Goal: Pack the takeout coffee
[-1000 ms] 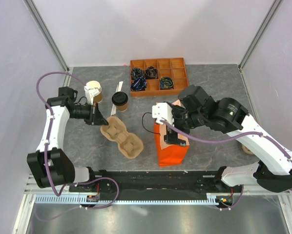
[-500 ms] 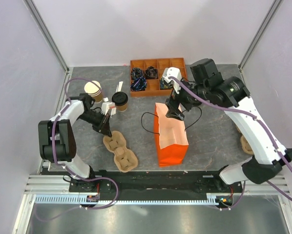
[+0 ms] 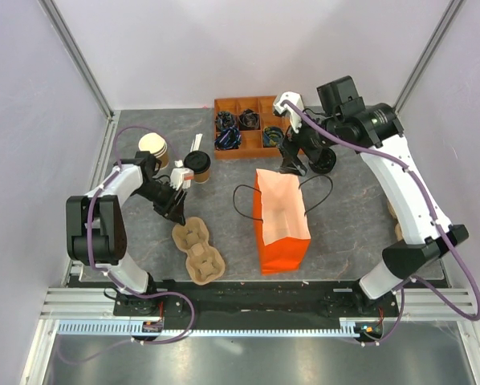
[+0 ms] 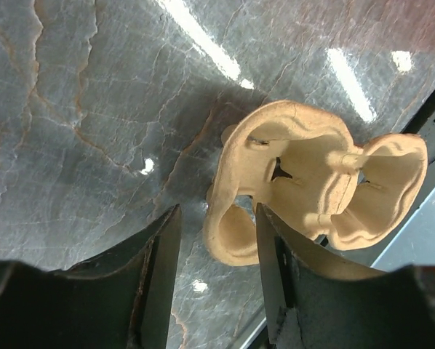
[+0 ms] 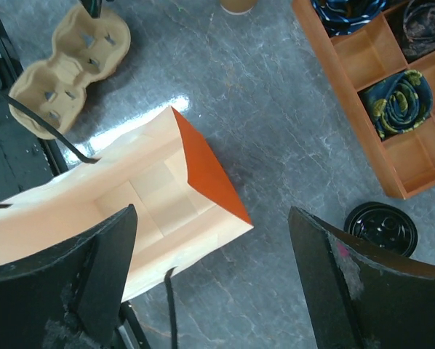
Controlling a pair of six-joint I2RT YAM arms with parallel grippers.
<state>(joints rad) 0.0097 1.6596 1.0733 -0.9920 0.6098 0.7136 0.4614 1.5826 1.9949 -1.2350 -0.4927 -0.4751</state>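
**Lidded coffee on the table, both grippers empty**

Top view: the takeout coffee (image 3: 197,164) stands upright on the table (image 3: 352,233), near the cup stack (image 3: 153,147) and just behind the left gripper (image 3: 176,213).
Left wrist: the fingers (image 4: 159,276) are partly apart and hold nothing, above the cup carrier (image 4: 312,182).
Right wrist: the right gripper (image 5: 212,214) is spread wide and empty over the open orange bag (image 5: 152,196)

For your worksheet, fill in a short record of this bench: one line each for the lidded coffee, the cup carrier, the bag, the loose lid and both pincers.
takeout coffee: upright on the table, lid on, not packed
cup carrier: empty, left of the bag
orange bag: standing open, nothing seen inside
loose lid: on the table beside the wooden tray
left pincer: open, over the carrier's end
right pincer: open, above the bag's mouth
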